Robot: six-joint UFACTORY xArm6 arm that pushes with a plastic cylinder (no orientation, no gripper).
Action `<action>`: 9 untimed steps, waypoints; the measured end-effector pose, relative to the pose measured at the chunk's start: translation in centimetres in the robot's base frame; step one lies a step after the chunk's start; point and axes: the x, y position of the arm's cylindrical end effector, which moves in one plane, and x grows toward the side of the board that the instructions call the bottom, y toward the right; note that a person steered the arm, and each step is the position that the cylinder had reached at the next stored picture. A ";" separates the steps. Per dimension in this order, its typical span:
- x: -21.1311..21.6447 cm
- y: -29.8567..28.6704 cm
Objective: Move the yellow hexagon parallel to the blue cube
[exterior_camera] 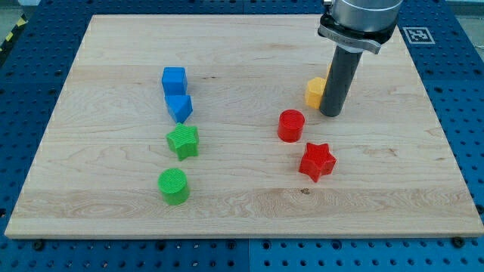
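The yellow hexagon point(314, 91) lies right of the board's middle, toward the view's top, partly hidden by my rod. My tip point(331, 113) rests on the board touching the hexagon's right side. The blue cube point(174, 79) sits far to the view's left, at about the same height in the view as the hexagon. A second blue block point(180, 107), angular in shape, sits just below the cube.
A red cylinder point(291, 125) lies just below-left of my tip, and a red star point(317, 161) lies below that. A green star point(183, 141) and a green cylinder point(174, 186) lie below the blue blocks. The wooden board point(242, 211) has blue pegboard around it.
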 end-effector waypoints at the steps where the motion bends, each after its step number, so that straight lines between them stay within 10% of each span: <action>1: 0.0 4.2; 9: -7.6 -8.3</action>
